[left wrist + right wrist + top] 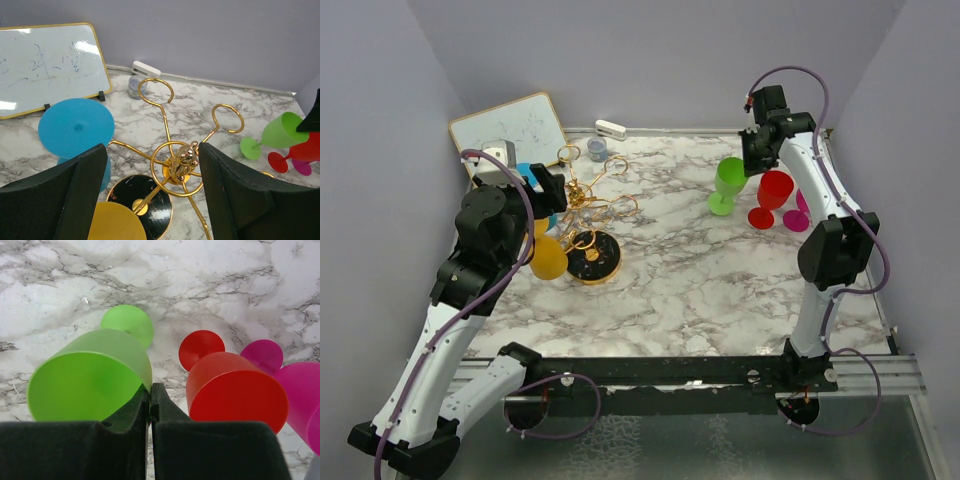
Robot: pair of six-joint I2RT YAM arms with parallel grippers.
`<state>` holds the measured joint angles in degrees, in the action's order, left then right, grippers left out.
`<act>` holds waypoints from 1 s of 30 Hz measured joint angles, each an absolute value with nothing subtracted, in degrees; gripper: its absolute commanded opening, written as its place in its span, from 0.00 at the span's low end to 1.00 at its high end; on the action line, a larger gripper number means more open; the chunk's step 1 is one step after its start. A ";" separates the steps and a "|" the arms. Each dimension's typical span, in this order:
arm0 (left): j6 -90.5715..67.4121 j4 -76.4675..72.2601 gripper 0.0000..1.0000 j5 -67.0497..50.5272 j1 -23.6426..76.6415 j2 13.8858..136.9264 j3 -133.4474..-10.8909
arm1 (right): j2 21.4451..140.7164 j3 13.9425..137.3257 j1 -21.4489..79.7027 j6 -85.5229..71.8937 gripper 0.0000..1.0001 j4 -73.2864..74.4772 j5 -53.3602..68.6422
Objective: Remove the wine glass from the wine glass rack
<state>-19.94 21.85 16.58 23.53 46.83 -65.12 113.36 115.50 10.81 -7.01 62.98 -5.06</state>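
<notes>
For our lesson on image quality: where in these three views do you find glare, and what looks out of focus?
Left wrist view: bright glare patches on the whiteboard, sharp highlights on the wine glass rack, fingers of the left end effector soft. Right wrist view: green glass and red glass soft-edged, the marble table behind crisp. Top view: even light, only faint shadows.

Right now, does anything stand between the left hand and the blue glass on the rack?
Nothing visible does. The open left hand hangs over the rack; the blue glass sits just beyond one finger.
</notes>
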 measured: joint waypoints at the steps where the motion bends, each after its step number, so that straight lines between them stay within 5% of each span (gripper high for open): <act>1: -19.92 21.96 0.76 16.60 23.53 46.83 -65.12 | 113.36 115.44 10.83 -7.01 0.03 62.96 -5.06; 30: -19.75 22.79 0.81 17.37 23.53 46.57 -67.05 | 111.57 113.54 11.31 -7.11 0.20 62.48 -4.34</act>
<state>-19.75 22.79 17.37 23.53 46.57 -67.05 111.57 113.54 11.31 -7.11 62.48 -4.34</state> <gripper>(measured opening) 0.808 0.188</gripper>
